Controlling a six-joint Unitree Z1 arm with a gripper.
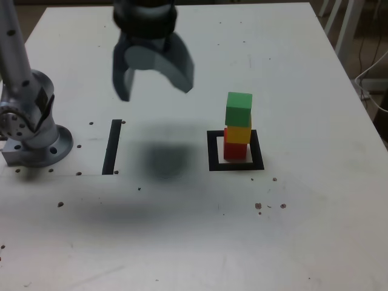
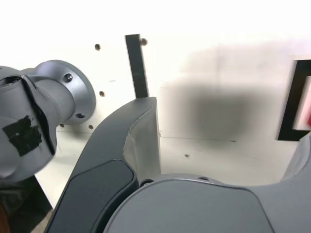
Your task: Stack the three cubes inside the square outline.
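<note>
- Right of centre in the exterior view: black square outline (image 1: pixel 257 159), with red cube (image 1: pixel 235 150) at the foot of the stack, set within the frame.
- Yellow cube (image 1: pixel 239 134) on red, green cube (image 1: pixel 239 109) on top. Yellow looks shifted a little to the right of red; exact overlap hard to judge from this angle.
- Gripper (image 1: pixel 155 88) aloft, left of the stack and well apart from it; fingers spread wide, nothing between them.
- Farther left, straight tape strip (image 1: pixel 112 145), then a grey arm base (image 1: pixel 39 145).
- Judgement: all three cubes stacked, task looks done. Step in hand is the retreat.
- Best done by keeping the fingers spread and high, heading left, away from the tower; no sweep back to the right at cube height.
- Offset joints probably tolerate little; a brush on green could topple it. No corrective nudge advised while the stack stands.
</note>
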